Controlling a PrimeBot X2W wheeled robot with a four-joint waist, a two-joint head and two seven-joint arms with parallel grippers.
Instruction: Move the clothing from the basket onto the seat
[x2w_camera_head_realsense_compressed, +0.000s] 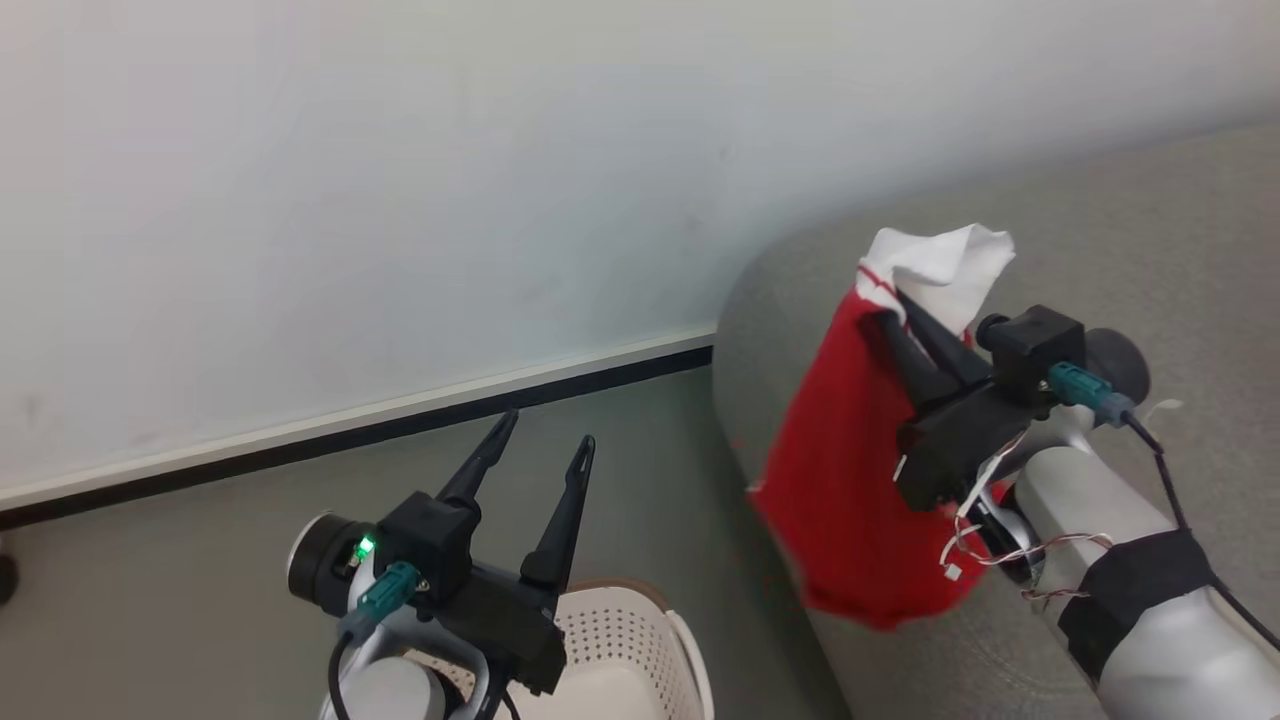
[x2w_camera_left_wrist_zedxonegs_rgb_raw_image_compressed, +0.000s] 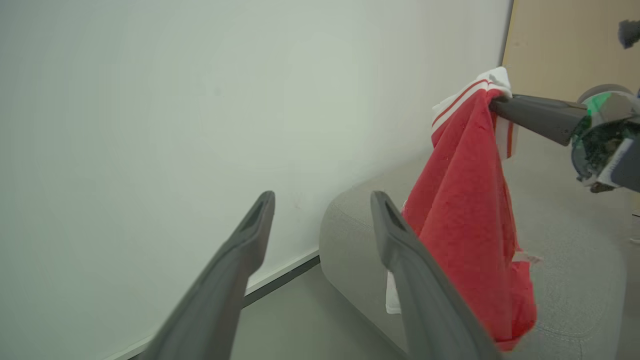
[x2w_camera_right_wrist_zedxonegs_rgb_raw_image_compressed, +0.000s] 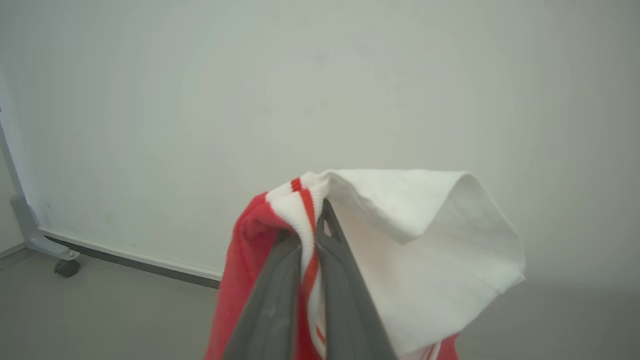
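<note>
Red sports garment (x2w_camera_head_realsense_compressed: 850, 480), white striped trim: hangs at three o'clock over the rounded edge of the grey seat (x2w_camera_head_realsense_compressed: 1150, 230), hem pinched in the clenched right gripper (x2w_camera_head_realsense_compressed: 895, 305), probably raised to clear that edge. Left gripper (x2w_camera_head_realsense_compressed: 548, 428), seven o'clock, above the basket (x2w_camera_head_realsense_compressed: 640, 620): released, empty.

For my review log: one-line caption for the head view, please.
Right gripper holds a red garment over the grey seat; open left gripper hovers above the basket.

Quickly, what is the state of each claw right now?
Left claw: open, holding nothing.
Right claw: closed on the red garment at its white striped trim.
</note>
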